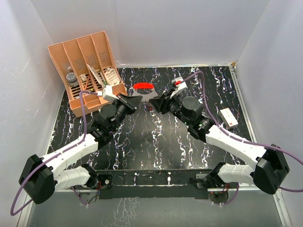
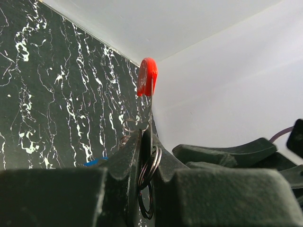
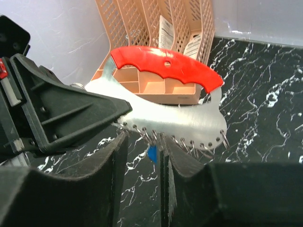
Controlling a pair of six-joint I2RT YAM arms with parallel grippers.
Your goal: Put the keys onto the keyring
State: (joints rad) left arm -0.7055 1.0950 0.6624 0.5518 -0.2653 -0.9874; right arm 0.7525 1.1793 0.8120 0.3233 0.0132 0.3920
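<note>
Two pincers meet above the tabletop point(image 1: 156, 142): left pincer point(image 2: 147, 142) clamps the keyring point(image 3: 165, 118) by one end, held crosswise; right pincer point(image 3: 144, 142), jaws parted, sits just below its ringed edge, blue key point(image 3: 151, 153) showing in the gap.

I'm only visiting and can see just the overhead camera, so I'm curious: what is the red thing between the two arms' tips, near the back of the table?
Observer: The right wrist camera shows it is a flat silver metal plate with a red plastic grip along its top.
Operator: Is it just lying there?
Observer: The left arm's jaws are shut on one end of it, holding it on edge with the grip uppermost.
Operator: And the right arm's jaws?
Observer: They stand open just under a row of small wire rings along the plate's lower edge, with a small blue piece in the gap.
</note>
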